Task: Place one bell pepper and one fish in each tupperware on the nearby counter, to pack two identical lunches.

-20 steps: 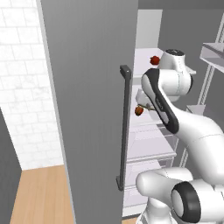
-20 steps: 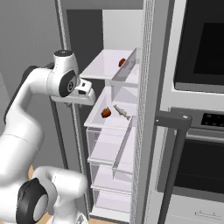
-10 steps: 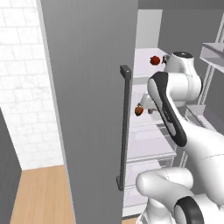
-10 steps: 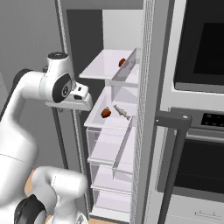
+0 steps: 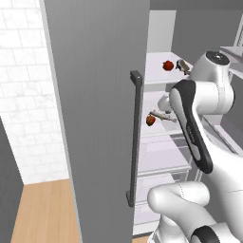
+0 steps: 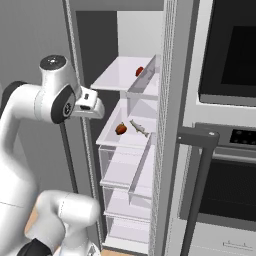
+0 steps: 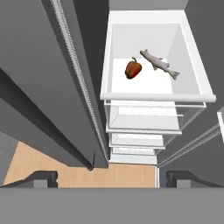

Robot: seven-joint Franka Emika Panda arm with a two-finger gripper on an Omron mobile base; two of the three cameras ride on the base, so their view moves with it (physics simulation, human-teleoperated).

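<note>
Ahead of the open gripper, dark fingertips: red pepper with a dark stem beside a silver-grey fish, both on a white fridge shelf. Further off, one shelf up: second red pepper. Fridge door beside the gripper plain grey, dark grey handle. Below it, light-brown wood floor. Wall white brick pattern. Oven silver-grey, black glass.

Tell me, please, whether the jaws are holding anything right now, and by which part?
Nothing is held: the gripper is open and empty, above the shelf with the bell pepper and fish.
</note>
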